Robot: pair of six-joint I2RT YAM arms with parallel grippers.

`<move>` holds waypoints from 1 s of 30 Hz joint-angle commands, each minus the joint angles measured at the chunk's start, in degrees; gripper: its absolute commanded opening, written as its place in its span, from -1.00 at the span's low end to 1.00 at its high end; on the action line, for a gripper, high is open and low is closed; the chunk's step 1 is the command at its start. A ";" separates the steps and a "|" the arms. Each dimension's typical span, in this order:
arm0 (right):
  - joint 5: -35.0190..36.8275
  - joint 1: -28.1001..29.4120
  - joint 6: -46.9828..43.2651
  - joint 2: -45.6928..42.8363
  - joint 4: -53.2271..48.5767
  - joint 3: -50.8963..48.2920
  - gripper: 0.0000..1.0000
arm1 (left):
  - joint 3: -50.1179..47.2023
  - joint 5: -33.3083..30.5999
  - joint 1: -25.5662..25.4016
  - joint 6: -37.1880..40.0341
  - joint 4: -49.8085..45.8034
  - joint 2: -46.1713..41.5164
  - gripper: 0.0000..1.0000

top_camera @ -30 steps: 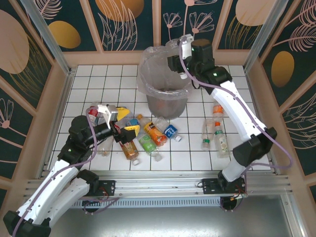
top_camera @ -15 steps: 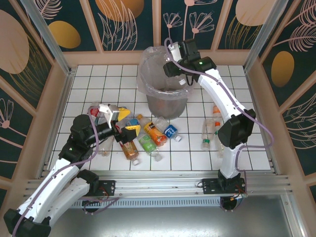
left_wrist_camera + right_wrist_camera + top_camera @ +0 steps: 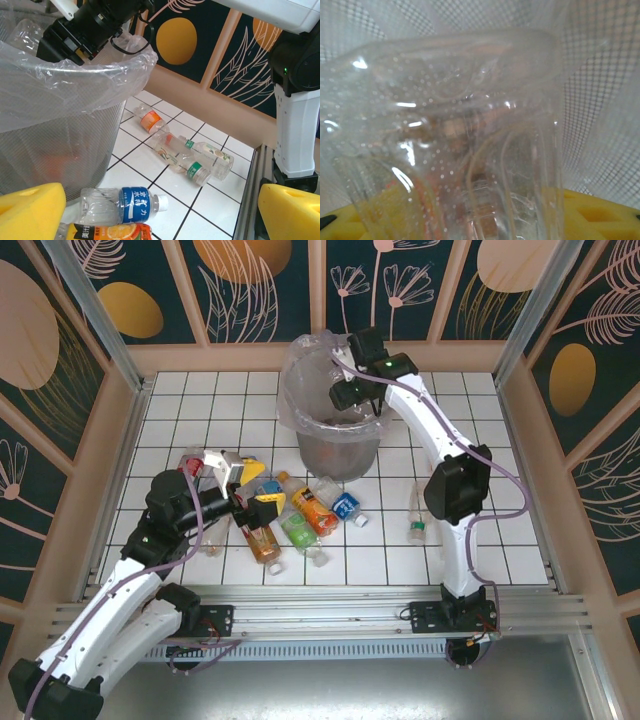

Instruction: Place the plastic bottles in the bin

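The bin [image 3: 336, 454] is a grey mesh wastebasket with a clear bag, at the back middle of the tiled floor. My right gripper [image 3: 346, 392] hangs over its mouth, shut on a clear plastic bottle [image 3: 460, 130] that sits between the yellow pads [image 3: 602, 212], with the mesh wall behind it. My left gripper [image 3: 247, 496] stands open above a cluster of lying bottles: orange-labelled [image 3: 313, 510], green-labelled [image 3: 297, 530] and blue-labelled [image 3: 345, 505]. In the left wrist view the blue-labelled bottle [image 3: 120, 204] lies between the open pads [image 3: 30, 210], beside the bin [image 3: 65, 135].
A red-labelled bottle [image 3: 190, 464] lies left of my left gripper. More bottles lie right of the bin [image 3: 197, 167], one partly behind the right arm [image 3: 418, 512]. Wooden walls with a metal frame [image 3: 120, 350] enclose the floor. A metal rail [image 3: 330, 602] runs along the near edge.
My right arm has come down with its bottle, from the bin's back right rim to over the opening. The left arm has barely moved.
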 commanded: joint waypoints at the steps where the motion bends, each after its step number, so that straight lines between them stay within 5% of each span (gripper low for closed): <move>1: 1.35 -0.57 -0.91 1.40 -3.12 2.18 0.19 | 0.83 0.75 -0.24 1.04 0.03 -0.15 0.97; 9: 3.68 -0.64 -0.88 3.46 -3.64 1.64 0.20 | 0.83 0.75 -0.24 1.11 -0.06 -0.25 0.97; 30: 3.43 0.02 -0.54 2.09 -3.73 4.18 0.62 | 1.01 0.84 -0.28 1.28 -0.24 -0.51 0.97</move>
